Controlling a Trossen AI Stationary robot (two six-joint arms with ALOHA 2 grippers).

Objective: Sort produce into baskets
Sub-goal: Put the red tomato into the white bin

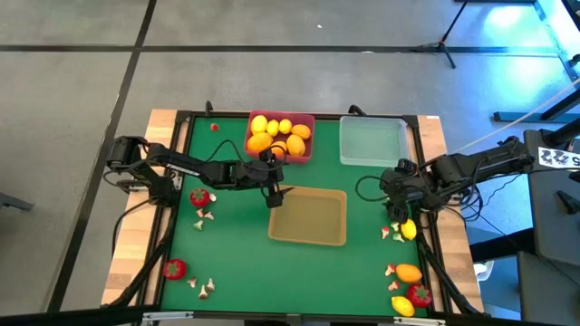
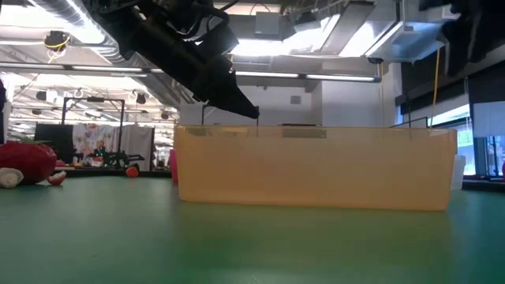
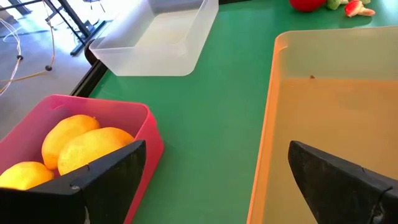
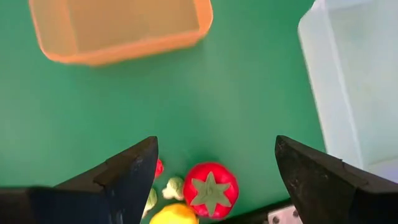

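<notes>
The pink-red basket (image 1: 305, 149) at the far middle holds several yellow and orange lemons (image 1: 276, 136), which also show in the left wrist view (image 3: 74, 146). The clear basket (image 1: 372, 142) stands to its right, with no produce in it. The tan basket (image 1: 308, 217) stands in the middle, also without produce. My left gripper (image 1: 277, 196) is open and holds nothing, between the pink basket and the tan basket's far left corner; the left wrist view shows the same (image 3: 217, 180). My right gripper (image 1: 397, 214) is open and holds nothing (image 4: 214, 180), above a red fruit (image 4: 211, 190), a lemon (image 1: 409, 229) and a mushroom bit (image 4: 173, 186).
A red fruit (image 1: 200, 196) and mushroom bits (image 1: 205, 215) lie at the left. Another red fruit (image 1: 174, 268) and more bits (image 1: 204, 286) lie at the near left. An orange lemon (image 1: 409, 272), a red fruit (image 1: 419, 294) and a yellow lemon (image 1: 401, 306) lie at the near right.
</notes>
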